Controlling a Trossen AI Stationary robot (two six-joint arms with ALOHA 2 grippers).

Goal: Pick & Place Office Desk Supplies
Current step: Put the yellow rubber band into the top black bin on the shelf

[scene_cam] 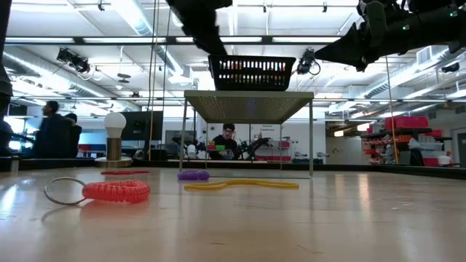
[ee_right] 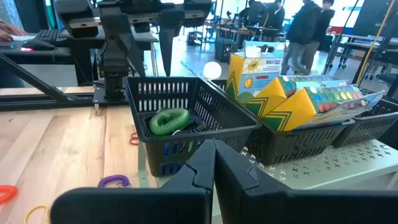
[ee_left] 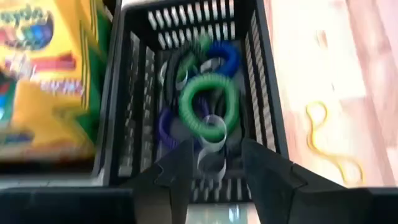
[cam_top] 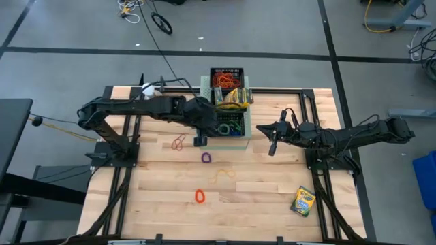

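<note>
The left pincer (ee_left: 214,171) hung with its fingers apart, holding nothing, over a black mesh tray (ee_left: 267,99) on the pale-green box (cam_top: 228,141) near the counter's far edge. A green coil (ee_left: 208,106) lay in that tray. The right pincer (cam_top: 272,146) was closed and empty, just beside the box.

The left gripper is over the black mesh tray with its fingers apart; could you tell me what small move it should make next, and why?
Probably lift straight up. The left gripper stands open above the black mesh tray, and the green coil lies inside, free of the fingers, so the drop looks done.
</note>
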